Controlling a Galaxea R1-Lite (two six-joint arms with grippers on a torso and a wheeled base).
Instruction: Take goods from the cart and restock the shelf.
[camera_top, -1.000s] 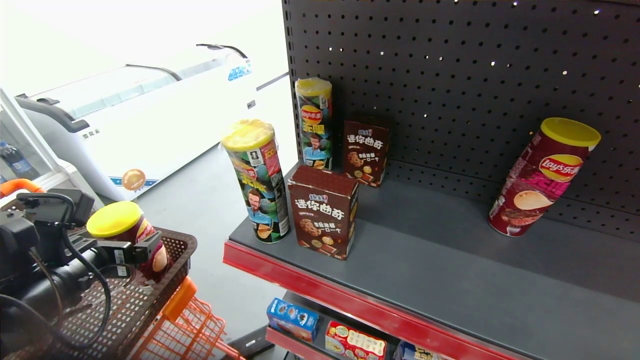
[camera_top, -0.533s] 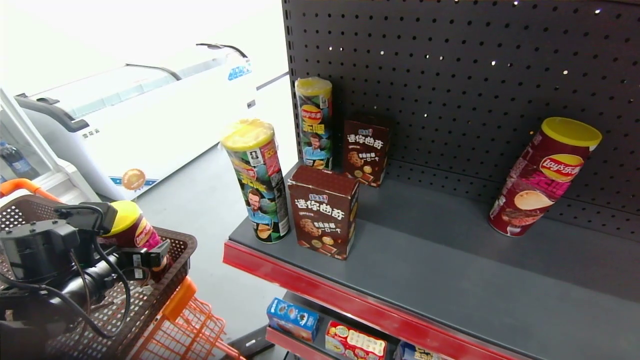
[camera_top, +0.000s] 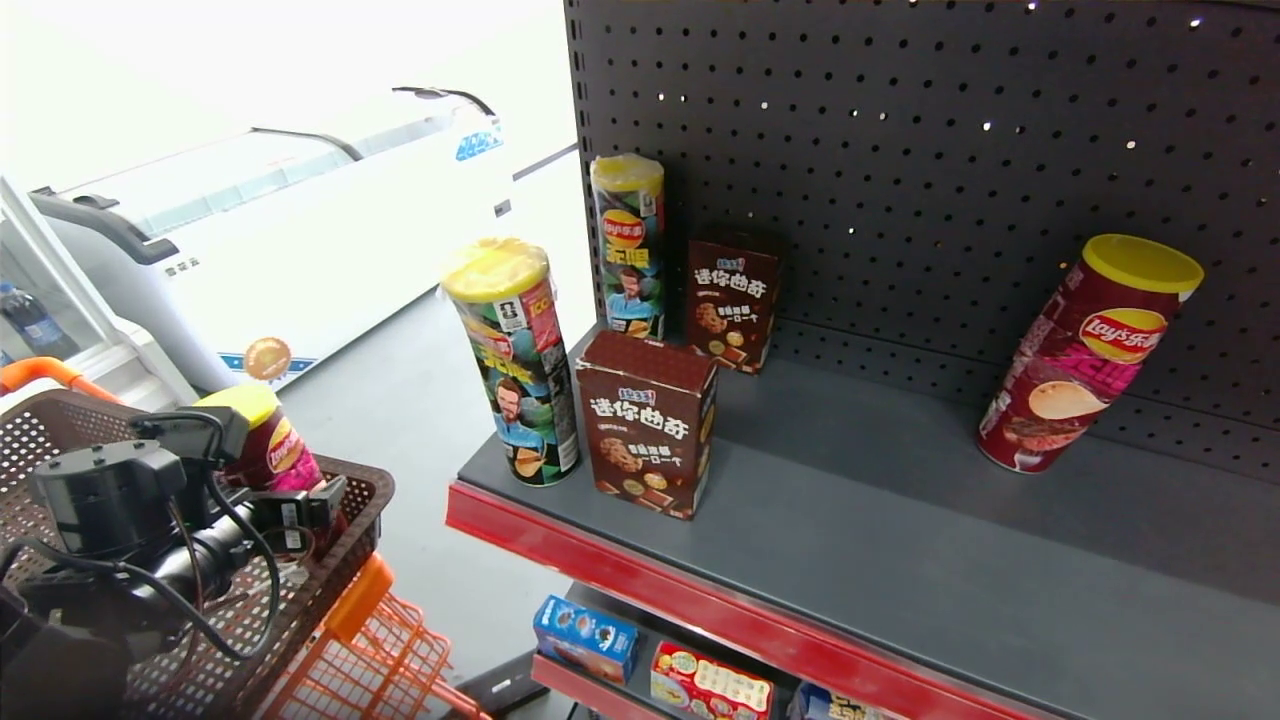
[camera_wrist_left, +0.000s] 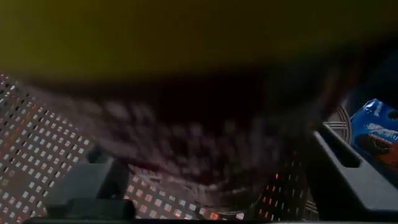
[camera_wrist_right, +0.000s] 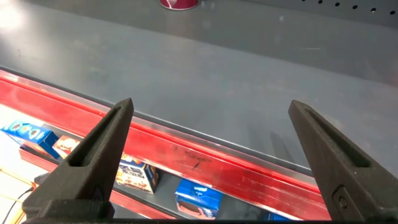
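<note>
Brown perforated plastic cart basket (camera_top: 300, 595), left gripper (camera_top: 262, 472) closing around a cylindrical yellow-lidded chip can (camera_top: 283, 452), right gripper (camera_wrist_right: 214, 163) spread wide.

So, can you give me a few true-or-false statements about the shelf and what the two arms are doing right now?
1. The left end effector is closing around a red chip can at the cart basket. True.
2. The second red can stands upright on the shelf. True.
3. Two brown cookie boxes stand on the shelf. True.
4. The right end effector holds a box. False: it is open and empty, above the shelf's front edge.
</note>
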